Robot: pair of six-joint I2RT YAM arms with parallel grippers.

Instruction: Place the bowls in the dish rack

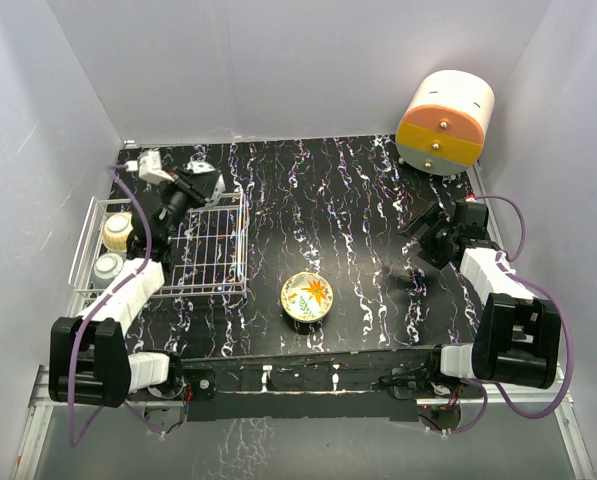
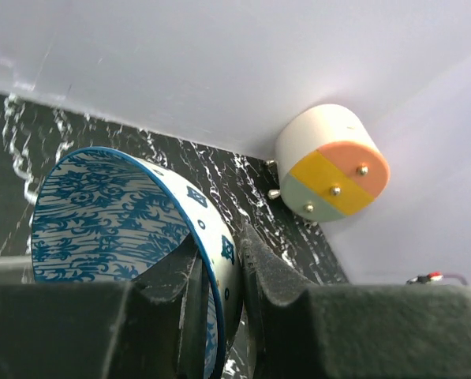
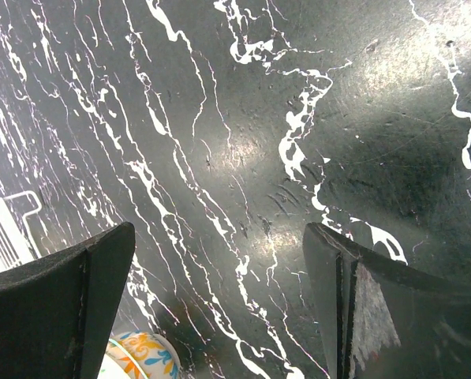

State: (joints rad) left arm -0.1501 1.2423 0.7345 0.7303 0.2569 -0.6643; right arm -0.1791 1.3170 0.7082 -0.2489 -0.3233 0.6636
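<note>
- Loaded so far: two bowls in the dish rack (image 1: 213, 260), the cream-yellow bowl (image 1: 118, 230) and the grey-white bowl (image 1: 108, 268), side by side at its left end.
- In hand, not yet set down: blue-white bowl (image 2: 109, 209), tipped on its side; left gripper (image 2: 223, 284) clamped on its wall, one finger inside the rim and one outside.
- Left to do: flower bowl (image 1: 307, 297), upright on the black marbled surface (image 1: 378, 200), right of the rack and untouched.
- Judged about halfway: two in, one being carried, one waiting.
- Left arm (image 1: 128, 285): stretched forward across the rack, gripper above its far edge.
- Right arm (image 1: 488, 270): bent, hanging over bare surface at the right, apart from the flower bowl; right gripper (image 3: 219, 308) spread wide, holding nothing.
</note>
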